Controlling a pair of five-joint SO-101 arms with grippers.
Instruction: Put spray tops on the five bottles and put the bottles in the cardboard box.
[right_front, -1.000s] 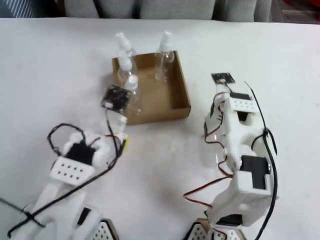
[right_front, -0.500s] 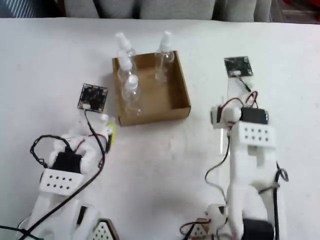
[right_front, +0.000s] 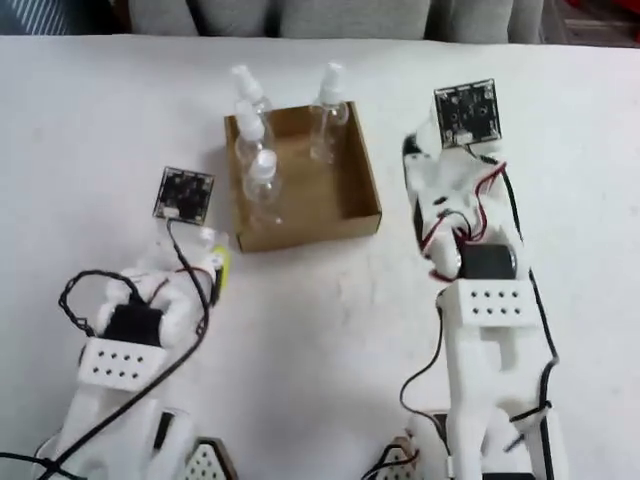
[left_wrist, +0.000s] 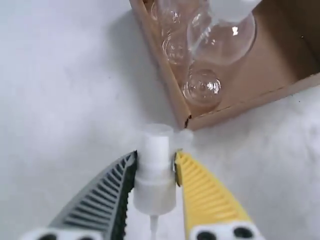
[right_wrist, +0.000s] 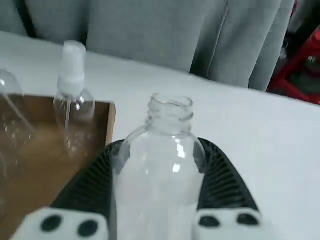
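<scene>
Pinching a spray top, left tool, right tool clamping an uncapped bottle, cardboard box between.

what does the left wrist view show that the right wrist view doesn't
Left wrist, not right: a spray top gripped between the left gripper's grey and yellow jaws. Right wrist, not left: an uncapped bottle held in the right gripper's black jaws, with grey upholstery behind. Both: the cardboard box, bottles in it, and the white table.

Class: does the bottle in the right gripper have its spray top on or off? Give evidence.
Off. The bottle in the right gripper ends in a bare, open threaded neck, nothing fitted.
</scene>
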